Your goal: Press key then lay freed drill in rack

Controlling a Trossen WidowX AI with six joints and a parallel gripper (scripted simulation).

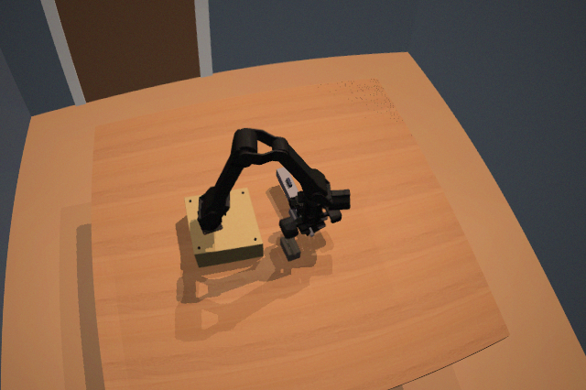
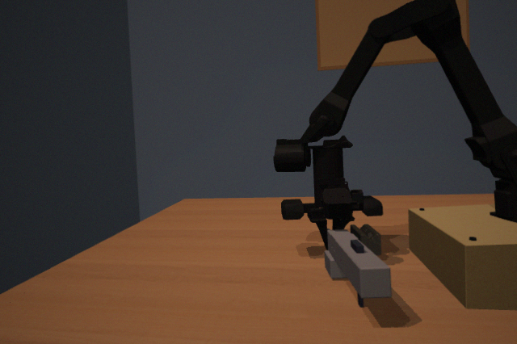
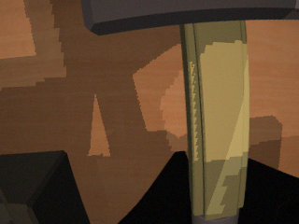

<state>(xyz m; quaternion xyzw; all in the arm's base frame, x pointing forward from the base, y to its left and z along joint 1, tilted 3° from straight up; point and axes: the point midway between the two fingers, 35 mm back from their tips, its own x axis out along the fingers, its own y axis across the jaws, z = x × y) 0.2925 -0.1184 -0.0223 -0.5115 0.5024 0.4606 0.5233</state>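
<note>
The grey holder (image 1: 286, 185) (image 2: 352, 260) (image 3: 196, 10) is long, with a small dark blue key (image 1: 288, 182) (image 2: 357, 245) on top. The drill (image 3: 221, 103) is olive yellow with a grey shank; it runs out from the holder in the wrist view, and its grey end (image 1: 311, 232) shows below the arm. My gripper (image 1: 306, 227) (image 2: 329, 229) (image 3: 197, 159) is shut on the drill near its shank end, black fingers on both sides. The dark grey-green rack (image 1: 289, 249) (image 2: 369, 237) (image 3: 42, 179) stands beside the gripper. The holder hides part of the fingers in the exterior view.
The arm's base stands on a yellow block (image 1: 239, 227) (image 2: 442, 227), on the far side of the rack from the gripper. The holder's raised end reaches toward the exterior camera. All stand on the wooden table (image 1: 378, 281) (image 2: 166, 282).
</note>
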